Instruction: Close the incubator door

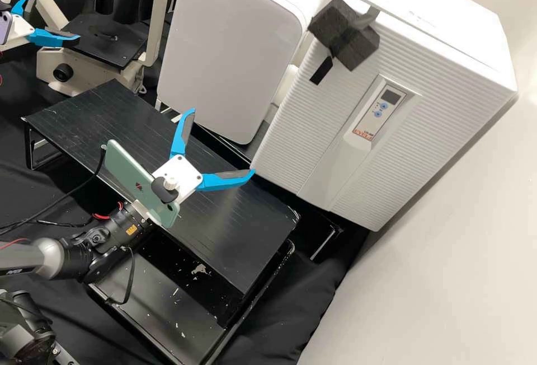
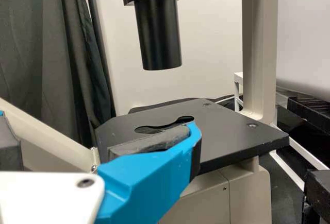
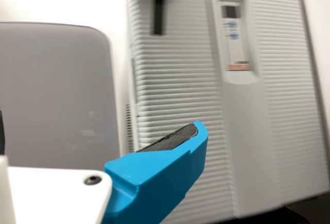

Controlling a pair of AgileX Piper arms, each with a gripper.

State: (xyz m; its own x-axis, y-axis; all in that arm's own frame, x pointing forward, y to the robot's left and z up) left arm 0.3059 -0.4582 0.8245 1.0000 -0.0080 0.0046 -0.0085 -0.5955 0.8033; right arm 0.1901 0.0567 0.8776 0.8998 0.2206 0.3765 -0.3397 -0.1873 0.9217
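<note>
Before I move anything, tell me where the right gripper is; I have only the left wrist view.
Observer: In the high view, the right gripper appears above the black stand.
Operator: Give me the state of its jaws.
Observer: They are spread wide open.
Operator: Now report what its camera faces.
Observer: A ribbed white cabinet with a small dark display on its front.

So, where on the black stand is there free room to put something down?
Its top board has bare patches at the end by the microscope and at the opposite end, near the incubator. Between them is tighter: the right gripper hangs there.
</note>
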